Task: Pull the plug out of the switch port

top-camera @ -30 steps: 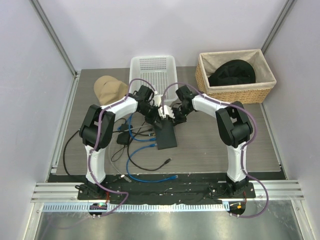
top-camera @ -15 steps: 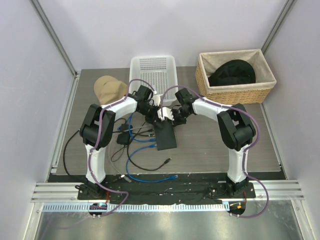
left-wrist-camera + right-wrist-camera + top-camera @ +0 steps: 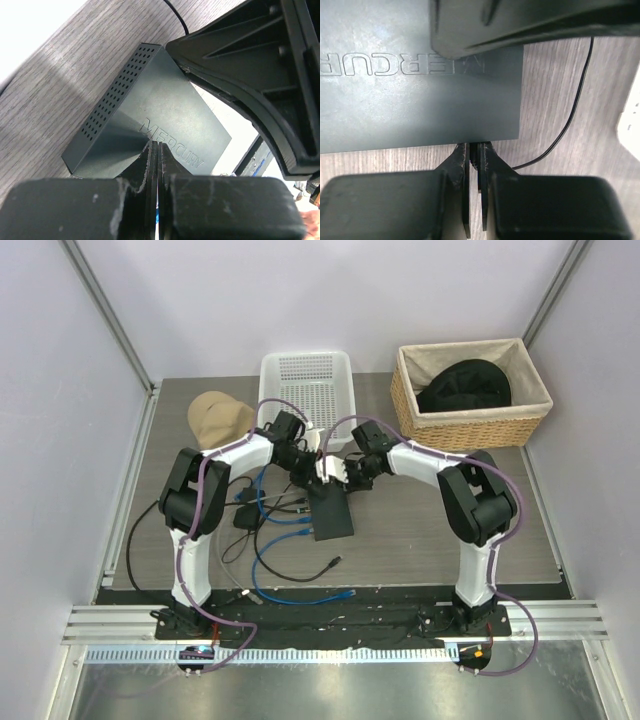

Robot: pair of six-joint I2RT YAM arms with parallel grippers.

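While the switch [image 3: 331, 510] lies at ctr of the table [image 3: 430, 530], we see the L gripper [image 3: 154, 146] clenched empty over its lid. The R gripper [image 3: 475, 147] is pinched near-shut at its edge by a thin black cord [image 3: 572, 107]; plug hidden, so we judge the pull not yet done.

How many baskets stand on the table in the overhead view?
2. A white plastic basket stands at the middle of the far edge. A wicker basket stands at the far right corner, with a black hat inside. No other basket seems hidden.
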